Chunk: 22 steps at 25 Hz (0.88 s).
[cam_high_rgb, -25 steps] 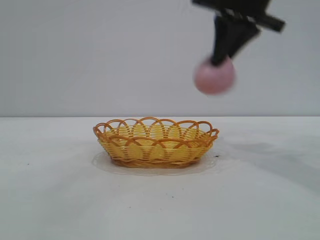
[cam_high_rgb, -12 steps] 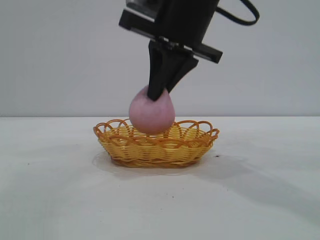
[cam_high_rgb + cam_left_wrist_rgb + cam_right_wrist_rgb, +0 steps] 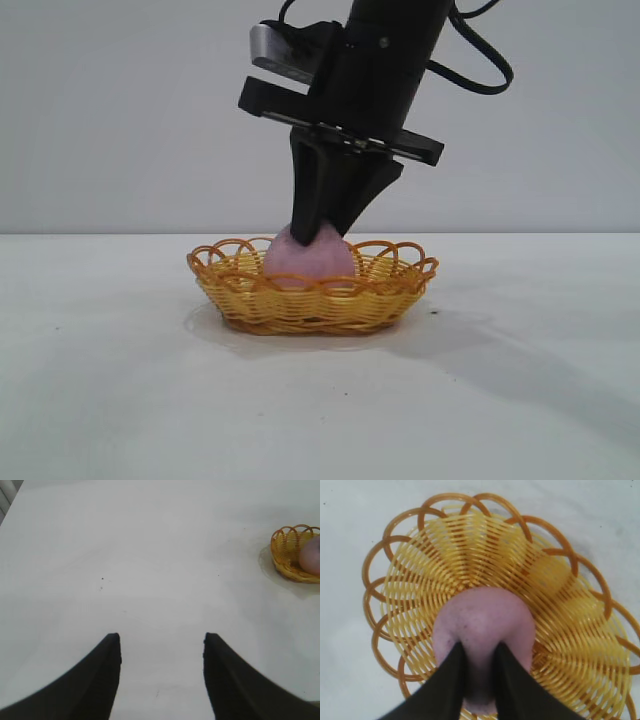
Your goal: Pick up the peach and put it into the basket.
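The pale pink peach (image 3: 307, 258) sits low inside the yellow-orange wicker basket (image 3: 232, 290) at the table's middle. My right gripper (image 3: 313, 236) reaches down from above and is shut on the peach's pointed top. In the right wrist view the two black fingers (image 3: 452, 672) pinch the peach (image 3: 480, 622) over the basket's woven bottom (image 3: 555, 620). My left gripper (image 3: 161, 640) is open and empty above bare table, far from the basket (image 3: 287, 550), where the peach (image 3: 312, 555) shows at the picture's edge.
The white table (image 3: 120, 400) stretches around the basket on all sides. A plain grey wall stands behind. A few small dark specks (image 3: 102, 579) mark the tabletop.
My right gripper has carried the peach from high at the right, leftward and down, into the basket. The left arm has not moved.
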Available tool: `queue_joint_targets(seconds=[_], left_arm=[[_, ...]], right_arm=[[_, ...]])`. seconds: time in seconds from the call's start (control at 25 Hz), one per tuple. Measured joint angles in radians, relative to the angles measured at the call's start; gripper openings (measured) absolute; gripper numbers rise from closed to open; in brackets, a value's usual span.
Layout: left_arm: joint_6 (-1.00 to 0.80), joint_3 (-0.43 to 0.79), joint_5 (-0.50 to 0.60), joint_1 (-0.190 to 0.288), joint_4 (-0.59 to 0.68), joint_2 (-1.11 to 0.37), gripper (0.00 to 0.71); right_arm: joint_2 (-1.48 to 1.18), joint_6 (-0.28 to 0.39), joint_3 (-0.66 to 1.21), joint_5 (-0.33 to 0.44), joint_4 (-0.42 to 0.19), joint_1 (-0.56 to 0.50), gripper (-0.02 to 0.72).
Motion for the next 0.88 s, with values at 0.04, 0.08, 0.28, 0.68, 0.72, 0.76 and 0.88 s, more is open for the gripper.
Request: queue_joint_targets(seconds=[0.04,0.08,0.28,0.68,0.72,0.76,0.88], left_arm=[[0.000,0.000,0.000,0.000,0.000,0.000,0.330],[0.000,0.000,0.000,0.000,0.000,0.000,0.330],[0.000,0.000,0.000,0.000,0.000,0.000,0.330],[0.000,0.000,0.000,0.000,0.000,0.000,0.330],[0.000,0.000,0.000,0.000,0.000,0.000,0.330],[0.000,0.000,0.000,0.000,0.000,0.000,0.330],[0.000,0.000,0.000,0.000,0.000,0.000,0.330]], right_arm=[[-0.004,0.000,0.000,0.000,0.000,0.000,0.296],[-0.014,0.000,0.000,0.000,-0.005,0.000,0.328],[-0.104,0.010,0.000,-0.002,-0.013,-0.019,0.375],[-0.130,0.433,0.013,0.017,-0.400,-0.432,0.401],[-0.117,0.450,0.020,0.018,-0.408,-0.479,0.401],[-0.107,0.459,0.023,0.018,-0.412,-0.515,0.401],[-0.093,0.466,0.029,-0.013,-0.412,-0.568,0.401]])
